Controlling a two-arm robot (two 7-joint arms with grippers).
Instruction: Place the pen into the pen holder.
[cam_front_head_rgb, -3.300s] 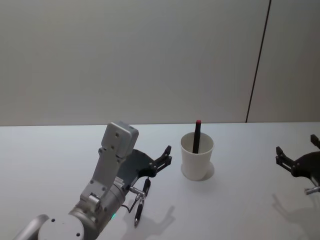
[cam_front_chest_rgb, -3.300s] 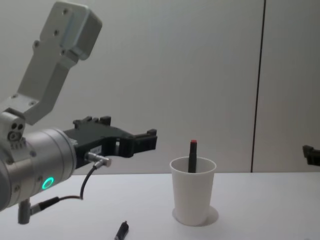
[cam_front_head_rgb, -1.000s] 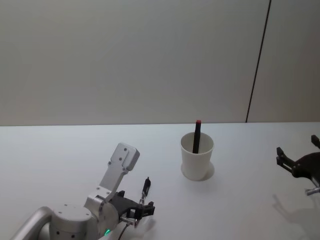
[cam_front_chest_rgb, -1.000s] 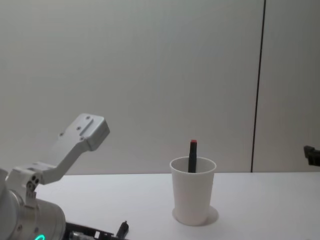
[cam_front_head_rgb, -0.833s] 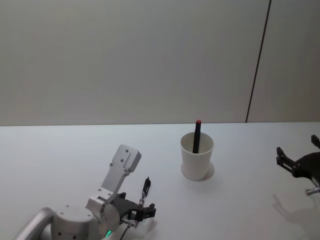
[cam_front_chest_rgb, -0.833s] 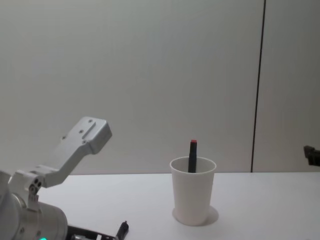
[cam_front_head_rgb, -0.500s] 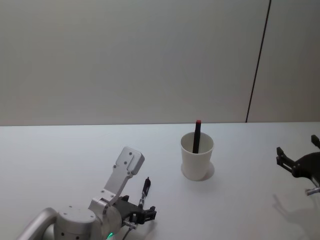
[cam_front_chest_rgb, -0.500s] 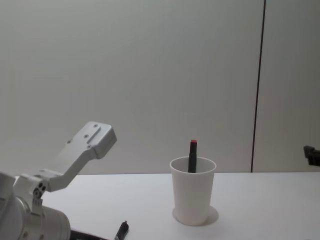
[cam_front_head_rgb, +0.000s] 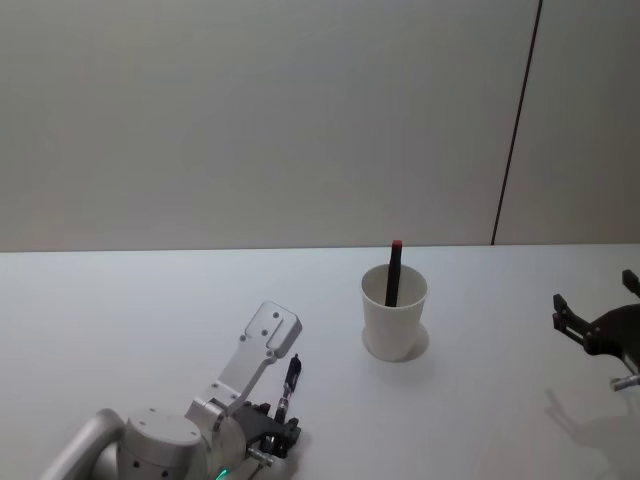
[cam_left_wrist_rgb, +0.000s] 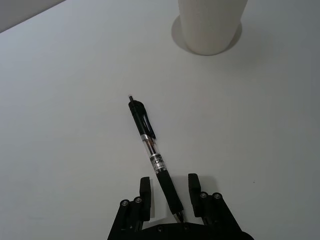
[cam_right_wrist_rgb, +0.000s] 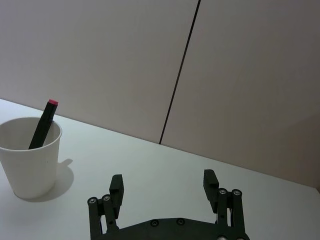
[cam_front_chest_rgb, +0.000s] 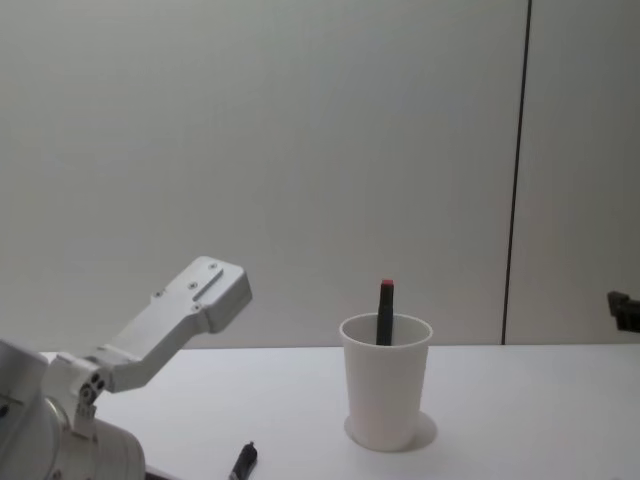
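Left claw (cam_left_wrist_rgb: 169, 181) spread, straddling pen (cam_left_wrist_rgb: 150, 145) end on worktop (cam_left_wrist_rgb: 60, 100); contact unclear. We'd best centre, clench squarely, lift toward pen holder (cam_left_wrist_rgb: 210, 25). Right claw (cam_right_wrist_rgb: 165, 182) parked right, released.

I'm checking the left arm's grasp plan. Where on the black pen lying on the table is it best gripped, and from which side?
Probably its rubber grip section, from above, closing across the barrel. The pen lies flat on the table, so only its sides are free, and the open left gripper straddles that end. The right gripper sits parked far right.
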